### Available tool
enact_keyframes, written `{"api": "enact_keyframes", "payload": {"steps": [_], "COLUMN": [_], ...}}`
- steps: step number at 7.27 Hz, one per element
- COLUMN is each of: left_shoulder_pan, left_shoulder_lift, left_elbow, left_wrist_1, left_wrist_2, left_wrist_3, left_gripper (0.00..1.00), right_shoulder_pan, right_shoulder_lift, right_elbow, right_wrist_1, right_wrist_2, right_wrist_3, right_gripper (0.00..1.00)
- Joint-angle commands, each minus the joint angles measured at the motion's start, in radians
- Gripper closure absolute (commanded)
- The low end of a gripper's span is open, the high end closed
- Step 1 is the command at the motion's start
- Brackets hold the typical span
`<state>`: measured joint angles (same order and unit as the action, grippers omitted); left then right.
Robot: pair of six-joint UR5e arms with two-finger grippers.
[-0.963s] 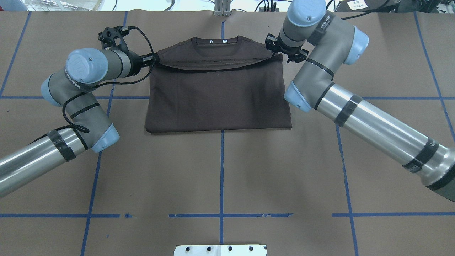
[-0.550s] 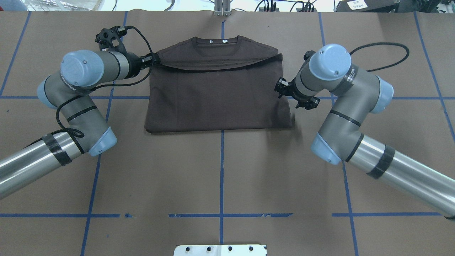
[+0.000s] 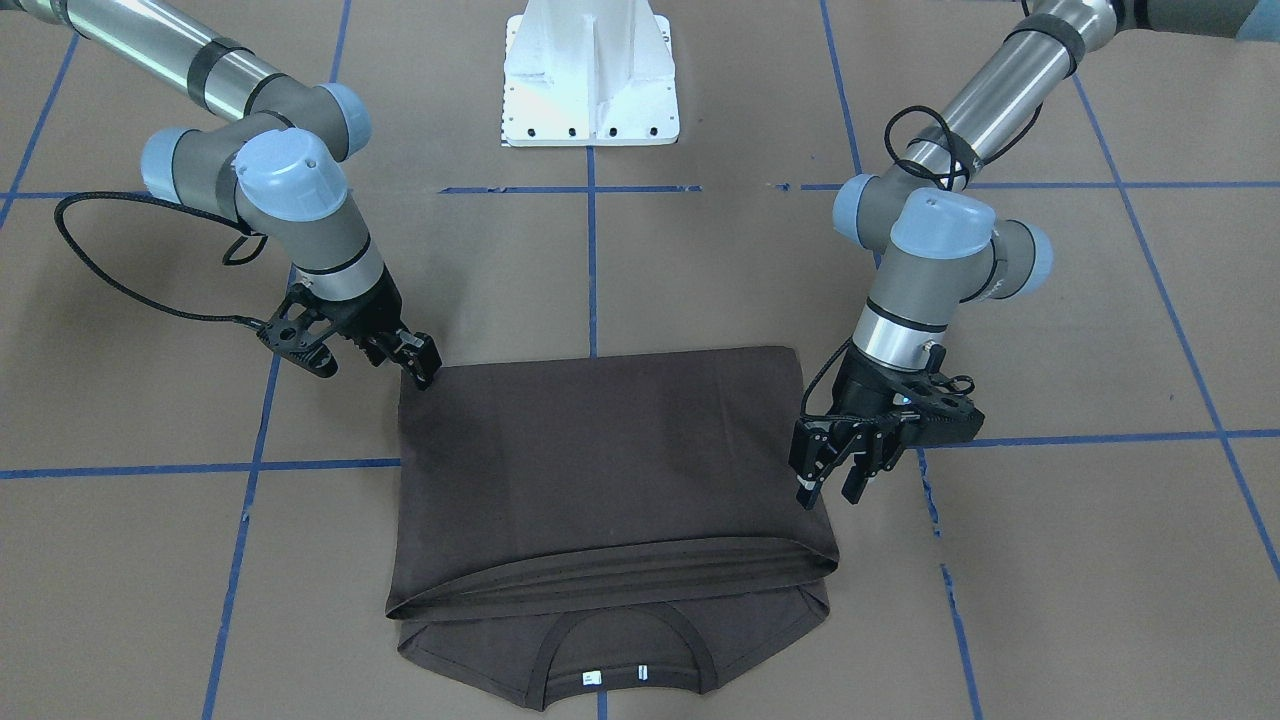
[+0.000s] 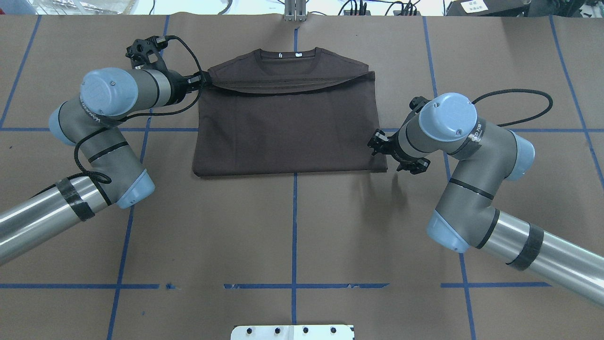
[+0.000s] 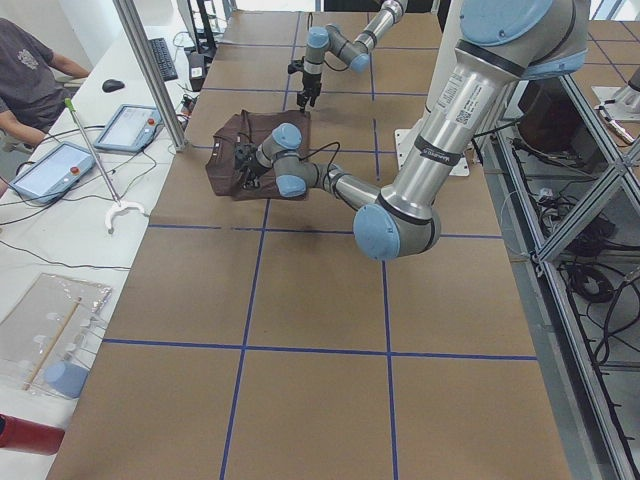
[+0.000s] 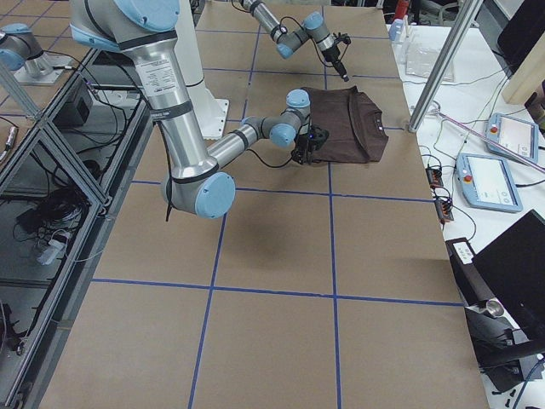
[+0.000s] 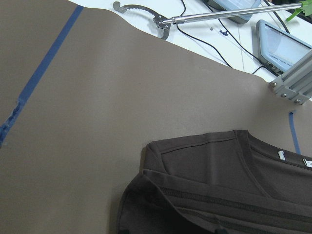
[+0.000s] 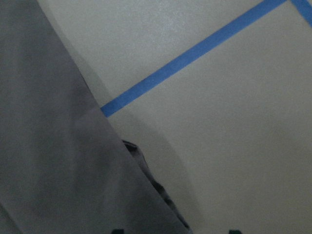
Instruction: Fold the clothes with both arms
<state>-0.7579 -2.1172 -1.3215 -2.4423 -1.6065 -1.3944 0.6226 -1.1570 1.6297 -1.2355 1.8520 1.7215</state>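
The dark brown T-shirt (image 4: 288,127) lies on the table folded in half, its hem edge resting just short of the collar (image 4: 288,54) with its white labels. My left gripper (image 4: 204,80) is open at the far left corner of the folded hem; in the front view its fingers (image 3: 806,470) stand apart beside the shirt's edge. The left wrist view shows that corner (image 7: 161,195) lying free. My right gripper (image 4: 380,150) is open beside the shirt's right edge, close to the near fold corner (image 3: 405,375). The right wrist view shows the shirt's edge (image 8: 58,146) and tape.
The table is covered in brown paper with blue tape lines (image 4: 294,226). The white pedestal base (image 3: 590,75) stands at the robot's side. An aluminium post (image 4: 295,12) is at the far edge. Operators' tablets (image 5: 125,125) lie beyond the table.
My right gripper has left the shirt's far right corner and moved along the right edge toward the near fold corner. The left arm has barely shifted. The shirt lies still.
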Motion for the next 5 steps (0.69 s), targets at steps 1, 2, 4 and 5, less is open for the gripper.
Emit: {"api": "enact_keyframes", "payload": {"steps": [1, 2, 4, 5], "left_shoulder_pan": [-0.001, 0.000, 0.000, 0.000], "left_shoulder_lift": [0.000, 0.000, -0.001, 0.000], "left_elbow": [0.002, 0.002, -0.001, -0.002], "left_wrist_1": [0.000, 0.000, 0.000, 0.000], "left_wrist_2": [0.000, 0.000, 0.000, -0.001], "left_wrist_3": [0.000, 0.000, 0.002, 0.002], "left_gripper": [0.34, 0.34, 0.34, 0.34], "right_shoulder_pan": [-0.006, -0.006, -0.006, -0.006], "right_shoulder_lift": [0.010, 0.017, 0.046, 0.045], "right_elbow": [-0.011, -0.025, -0.063, -0.057], "right_wrist_1": [-0.001, -0.001, 0.001, 0.001], "right_wrist_2": [-0.037, -0.046, -0.057, -0.057], "right_wrist_3": [0.006, 0.009, 0.026, 0.029], "right_gripper": [0.30, 0.47, 0.84, 1.00]}}
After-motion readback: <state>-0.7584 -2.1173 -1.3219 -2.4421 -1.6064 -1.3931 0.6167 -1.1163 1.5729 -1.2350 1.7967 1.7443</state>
